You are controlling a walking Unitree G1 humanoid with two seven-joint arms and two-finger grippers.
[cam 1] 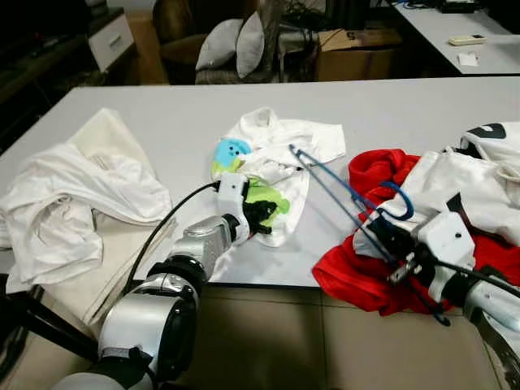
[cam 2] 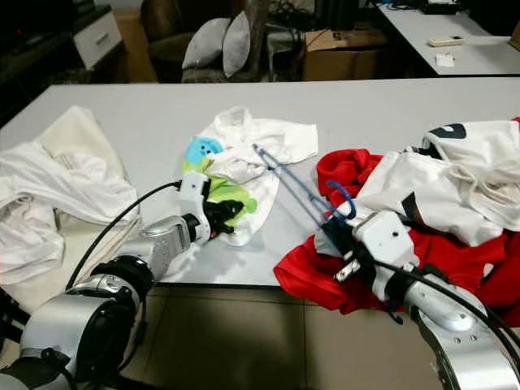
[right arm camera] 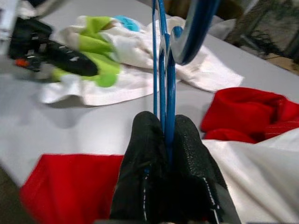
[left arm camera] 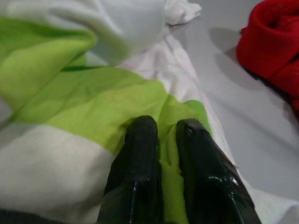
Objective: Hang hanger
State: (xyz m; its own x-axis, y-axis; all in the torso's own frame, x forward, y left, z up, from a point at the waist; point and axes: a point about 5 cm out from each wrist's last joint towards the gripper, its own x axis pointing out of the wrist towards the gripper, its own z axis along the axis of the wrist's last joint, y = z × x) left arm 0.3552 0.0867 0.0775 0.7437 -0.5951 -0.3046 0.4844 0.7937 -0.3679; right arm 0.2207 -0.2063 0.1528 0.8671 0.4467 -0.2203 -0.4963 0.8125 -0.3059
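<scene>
Right end effector [cam 1: 388, 236] grips the blue hanger [cam 1: 341, 185] over the red garment [cam 1: 357, 272], angling it toward the white shirt [cam 1: 280, 150], whose green patch the left end effector [cam 1: 264, 215] pinches on the counter [cam 1: 187, 106], seemingly to steady it for threading.

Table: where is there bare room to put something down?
The table is bare along its far side, behind the white shirt, and in a strip between the white cloth pile and that shirt. The right side is crowded with red garment and white clothes.
</scene>
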